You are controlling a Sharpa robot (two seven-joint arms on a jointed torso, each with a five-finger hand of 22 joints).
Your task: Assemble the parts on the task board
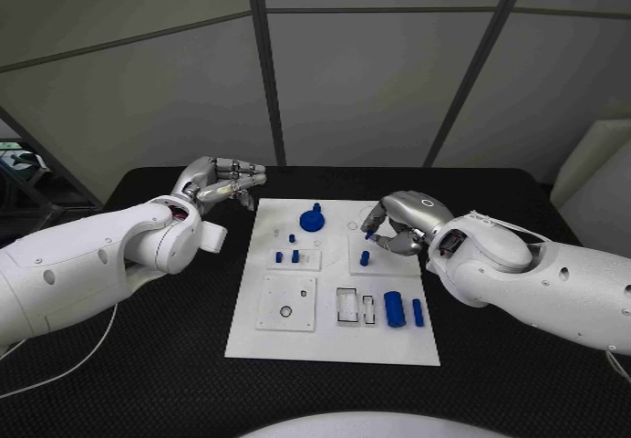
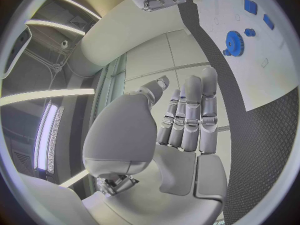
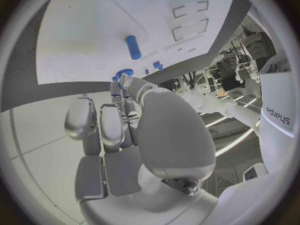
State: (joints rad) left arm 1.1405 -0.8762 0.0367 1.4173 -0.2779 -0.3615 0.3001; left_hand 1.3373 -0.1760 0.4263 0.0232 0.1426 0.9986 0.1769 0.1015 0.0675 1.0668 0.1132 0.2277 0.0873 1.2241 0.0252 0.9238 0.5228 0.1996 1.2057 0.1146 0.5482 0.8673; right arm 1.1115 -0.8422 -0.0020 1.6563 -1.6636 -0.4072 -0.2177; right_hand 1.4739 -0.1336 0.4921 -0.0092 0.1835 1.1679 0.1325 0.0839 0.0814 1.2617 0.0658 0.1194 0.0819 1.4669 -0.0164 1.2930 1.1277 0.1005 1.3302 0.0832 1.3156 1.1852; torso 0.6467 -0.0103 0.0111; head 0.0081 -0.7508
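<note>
Parts (image 1: 393, 308) lie on the board (image 1: 263, 339) mid-table, gear (image 1: 312, 219) at its far edge; right hand (image 1: 395, 228) hovers over a peg (image 1: 365, 258), fingers curled, holding another small peg, whether lining it up or lifting it away unclear, left hand (image 1: 219, 181) idle, nothing held, off the board's corner.

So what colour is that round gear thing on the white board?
Blue. The gear shows best in the head view, near the task board's far edge.

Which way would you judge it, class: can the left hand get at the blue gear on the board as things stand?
Probably yes. The left hand hovers open just off the task board, and the blue gear stands uncovered nearby, with the right hand further along.
</note>
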